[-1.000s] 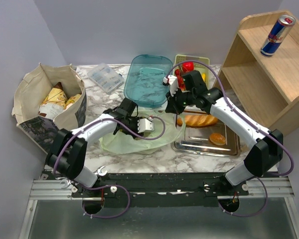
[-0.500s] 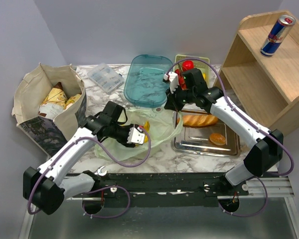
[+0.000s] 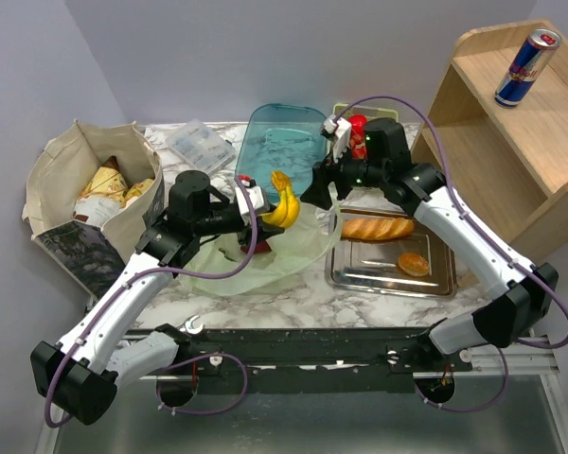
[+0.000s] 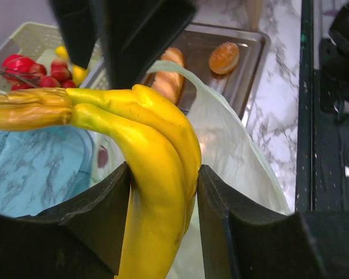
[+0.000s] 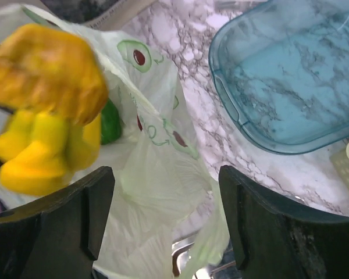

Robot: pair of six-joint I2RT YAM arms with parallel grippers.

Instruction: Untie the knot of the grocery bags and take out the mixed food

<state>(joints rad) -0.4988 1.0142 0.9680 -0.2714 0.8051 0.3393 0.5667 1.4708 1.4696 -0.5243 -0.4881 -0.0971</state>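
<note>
My left gripper (image 3: 268,202) is shut on the bananas (image 3: 284,200), holding them in the air above the pale green grocery bag (image 3: 256,265). The left wrist view shows both black pads pressed against the yellow bananas (image 4: 151,145). In the right wrist view my right gripper (image 5: 166,215) hangs open over the bag's loose right edge (image 5: 163,174), gripping nothing. A green pepper (image 5: 109,129) shows inside the bag. The bag's mouth lies open and no knot shows. The beige tote (image 3: 57,161) stands at the left with packs inside.
A blue plastic tray (image 3: 284,142) lies behind the bag. A metal tray (image 3: 435,281) at the right holds a bread loaf (image 3: 377,227) and a bun (image 3: 414,263). A basket with strawberries (image 3: 358,126) and a wooden shelf (image 3: 492,151) with a can (image 3: 527,66) stand beyond.
My left gripper has come up out of the green bag with the bananas and swung toward the blue tray. My right gripper has opened, let go of the bag's edge and risen.
</note>
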